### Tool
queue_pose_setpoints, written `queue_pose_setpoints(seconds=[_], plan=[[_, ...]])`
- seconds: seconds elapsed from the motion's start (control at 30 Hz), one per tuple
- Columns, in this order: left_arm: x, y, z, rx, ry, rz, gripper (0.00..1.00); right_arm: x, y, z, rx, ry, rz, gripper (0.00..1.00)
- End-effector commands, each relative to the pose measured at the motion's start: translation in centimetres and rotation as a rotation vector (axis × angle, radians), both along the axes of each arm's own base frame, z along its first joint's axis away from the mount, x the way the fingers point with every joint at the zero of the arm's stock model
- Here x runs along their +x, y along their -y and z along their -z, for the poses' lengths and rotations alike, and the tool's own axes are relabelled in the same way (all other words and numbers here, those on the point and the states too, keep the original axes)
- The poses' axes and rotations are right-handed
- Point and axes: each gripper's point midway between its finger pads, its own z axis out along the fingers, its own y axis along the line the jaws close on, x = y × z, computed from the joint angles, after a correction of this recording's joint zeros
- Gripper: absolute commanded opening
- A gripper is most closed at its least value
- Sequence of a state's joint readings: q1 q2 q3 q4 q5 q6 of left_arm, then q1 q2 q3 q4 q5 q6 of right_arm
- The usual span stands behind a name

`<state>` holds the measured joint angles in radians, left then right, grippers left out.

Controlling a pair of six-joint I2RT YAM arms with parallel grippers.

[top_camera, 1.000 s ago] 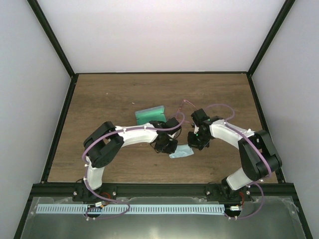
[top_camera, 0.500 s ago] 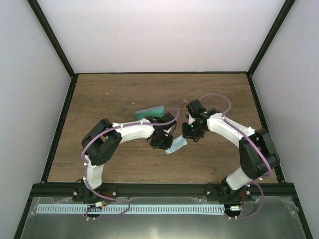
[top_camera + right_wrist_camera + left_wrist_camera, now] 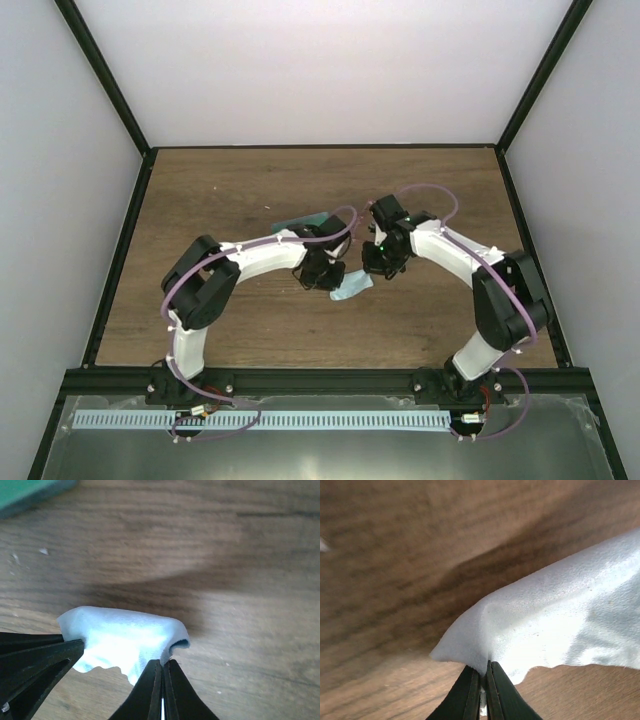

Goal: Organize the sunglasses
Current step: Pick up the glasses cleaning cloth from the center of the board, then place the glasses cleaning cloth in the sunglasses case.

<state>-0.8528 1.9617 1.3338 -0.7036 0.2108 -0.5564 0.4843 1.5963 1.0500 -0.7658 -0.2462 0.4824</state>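
Observation:
The soft light-blue cloth (image 3: pixel 351 287) hangs above the table's middle, held between both grippers. My left gripper (image 3: pixel 325 276) is shut on one edge of the cloth (image 3: pixel 550 620). My right gripper (image 3: pixel 378 265) is shut on the other edge of the cloth (image 3: pixel 125 645). The left fingers (image 3: pixel 35 662) show at the left of the right wrist view. The teal case (image 3: pixel 300 222) lies just behind the left arm, mostly hidden by it; its corner (image 3: pixel 25 492) shows in the right wrist view. The sunglasses are mostly hidden between the arms.
The brown wooden table (image 3: pixel 230 190) is bounded by a black frame (image 3: pixel 120 250) and white walls. Purple cables (image 3: pixel 425 195) loop over both forearms.
Both grippers have moved up the table and toward the left, carrying the cloth with them, closer to the case. The case is now more hidden behind the left arm.

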Motion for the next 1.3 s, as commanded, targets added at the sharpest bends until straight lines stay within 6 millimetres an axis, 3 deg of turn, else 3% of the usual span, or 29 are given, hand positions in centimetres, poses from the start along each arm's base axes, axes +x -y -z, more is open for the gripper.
queue_pose_setpoints(seconds=[0.0,0.27,0.67,0.93,1.27], plan=[[2.7,-0.6,-2.7,-0.023,0.056,-0.022,0.04,2.3,-2.1,-1.6,0.040,0.044,-0.041,0.01],[6.2,-4.0,-3.6,-0.002,0.083,-0.078,0.04,6.0,-6.0,-2.3,0.060,0.074,-0.097,0.01],[10.1,-9.4,-3.9,0.038,0.101,-0.165,0.04,11.3,-10.9,-1.5,0.079,0.086,-0.142,0.01],[12.2,-10.5,-4.4,0.018,0.118,-0.201,0.04,13.0,-11.9,-0.6,0.067,0.091,-0.149,0.01],[13.1,-10.7,-3.7,0.026,0.119,-0.207,0.04,13.9,-11.9,0.8,0.034,0.100,-0.157,0.01]])
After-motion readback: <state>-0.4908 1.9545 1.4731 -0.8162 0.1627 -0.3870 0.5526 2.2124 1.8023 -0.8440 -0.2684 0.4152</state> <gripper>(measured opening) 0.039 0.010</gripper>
